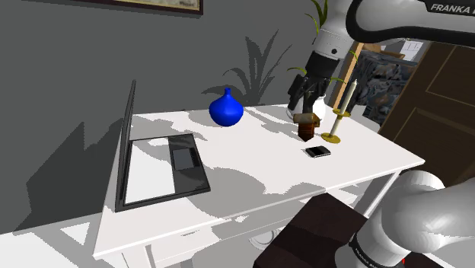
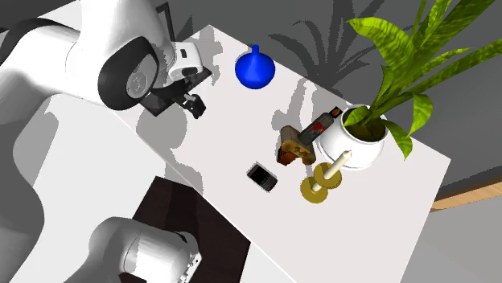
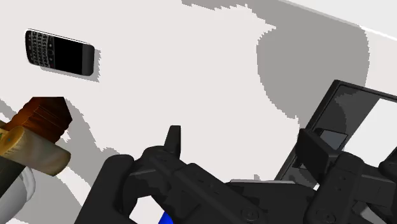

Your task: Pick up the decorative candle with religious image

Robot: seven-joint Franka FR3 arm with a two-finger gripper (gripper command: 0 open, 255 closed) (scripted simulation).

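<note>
The white table [image 1: 251, 179] carries an open laptop [image 1: 164, 164], a plant in a white pot [image 2: 364, 153], a blue vase [image 1: 226, 110], a brass candlestick [image 2: 320, 189] and a black phone [image 2: 261, 177]. The decorative candle [image 2: 299, 141], a cylinder with a printed label and a brown end, seems to stand upright in front of the pot, just beside the candlestick. The gripper [image 1: 306, 103] hangs above the table near it, fingers spread and holding nothing. The candle is probably stiff, fairly heavy, smooth-sided and possibly breakable. A grasp square across its mid-body seems best, since the round body may roll.
</note>
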